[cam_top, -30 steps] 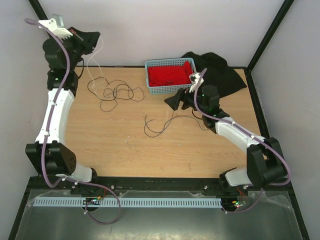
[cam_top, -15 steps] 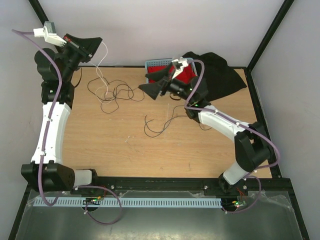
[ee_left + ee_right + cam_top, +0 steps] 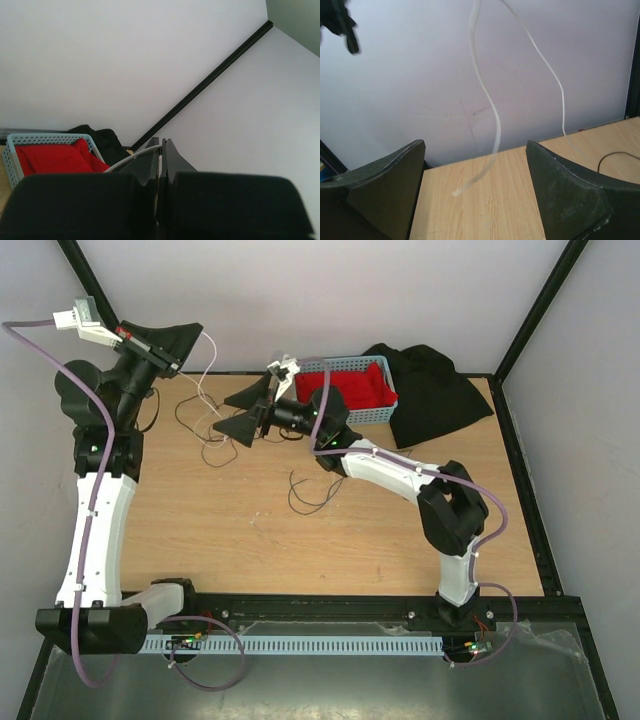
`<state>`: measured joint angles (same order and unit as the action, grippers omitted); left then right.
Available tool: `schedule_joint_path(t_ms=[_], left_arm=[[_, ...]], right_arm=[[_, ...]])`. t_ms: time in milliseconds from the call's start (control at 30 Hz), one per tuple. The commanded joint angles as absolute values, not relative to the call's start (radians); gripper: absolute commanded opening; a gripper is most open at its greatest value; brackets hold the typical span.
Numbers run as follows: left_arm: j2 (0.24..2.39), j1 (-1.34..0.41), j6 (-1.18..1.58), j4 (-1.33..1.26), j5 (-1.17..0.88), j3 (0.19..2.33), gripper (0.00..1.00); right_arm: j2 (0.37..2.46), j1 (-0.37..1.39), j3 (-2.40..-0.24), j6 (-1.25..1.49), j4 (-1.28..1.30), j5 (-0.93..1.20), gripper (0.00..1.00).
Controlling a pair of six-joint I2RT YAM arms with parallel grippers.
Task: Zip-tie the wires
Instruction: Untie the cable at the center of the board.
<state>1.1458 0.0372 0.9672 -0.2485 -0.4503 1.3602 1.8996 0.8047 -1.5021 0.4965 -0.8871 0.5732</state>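
Swinging across from beside the blue basket [image 3: 370, 417], the right arm [image 3: 390, 468] is now reaching leftward over the far part of the table [image 3: 250, 540]. Its right hand [image 3: 240, 413] is hovering above the wood with its fingers spread wide, gripping nothing. The left arm [image 3: 100, 510] is leaning further back than a second ago, raising the left hand [image 3: 185, 340] high over the table's far-left corner. That hand's fingers are pressing together, pinching a white zip-tie strip [image 3: 132, 158] that is curving out to the left in the left wrist view. From the right wrist, two thin white strands are dangling in front of the pale wall [image 3: 420, 75] between the open fingers; whether the longer one is touching the table I cannot tell. The wires [image 3: 300, 508] are lying in loose curly loops on the table, some beneath the right hand and the dangling strip, others nearer the middle. The basket is holding a red cloth [image 3: 350, 385], with a black cloth [image 3: 440, 390] lying just to its right
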Motion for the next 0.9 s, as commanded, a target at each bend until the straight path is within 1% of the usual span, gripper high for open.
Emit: schedule_joint_path(t_ms=[0, 233, 267, 333, 433, 467, 567, 633, 733, 867], left_arm=[[1.117, 0.030, 0.984, -0.279, -0.476, 1.359, 0.00], [1.100, 0.025, 0.982, -0.279, -0.481, 1.349, 0.00], [1.096, 0.025, 0.984, -0.281, -0.479, 1.348, 0.00], [1.095, 0.025, 0.985, -0.280, -0.480, 1.348, 0.00], [1.097, 0.025, 0.991, -0.279, -0.487, 1.347, 0.00], [1.097, 0.025, 0.995, -0.279, -0.487, 1.345, 0.00], [1.099, 0.025, 0.994, -0.279, -0.484, 1.331, 0.00], [1.097, 0.028, 0.987, -0.279, -0.480, 1.316, 0.00], [1.099, 0.047, 0.979, -0.278, -0.474, 1.280, 0.00], [1.101, 0.078, 0.965, -0.279, -0.480, 1.213, 0.26]], right_arm=[[1.956, 0.812, -1.566, 0.490, -0.853, 0.560, 0.91], [1.969, 0.842, -1.574, 0.479, -0.811, 0.586, 0.83], [1.973, 0.844, -1.577, 0.476, -0.802, 0.586, 0.81], [1.978, 0.845, -1.581, 0.484, -0.796, 0.594, 0.72], [1.978, 0.844, -1.581, 0.499, -0.797, 0.605, 0.51], [1.974, 0.845, -1.579, 0.498, -0.798, 0.605, 0.40], [1.937, 0.845, -1.554, 0.465, -0.786, 0.588, 0.13], [1.891, 0.845, -1.527, 0.420, -0.738, 0.555, 0.01], [1.807, 0.835, -1.496, 0.326, -0.612, 0.491, 0.00], [1.700, 0.798, -1.508, 0.261, -0.425, 0.432, 0.00]])
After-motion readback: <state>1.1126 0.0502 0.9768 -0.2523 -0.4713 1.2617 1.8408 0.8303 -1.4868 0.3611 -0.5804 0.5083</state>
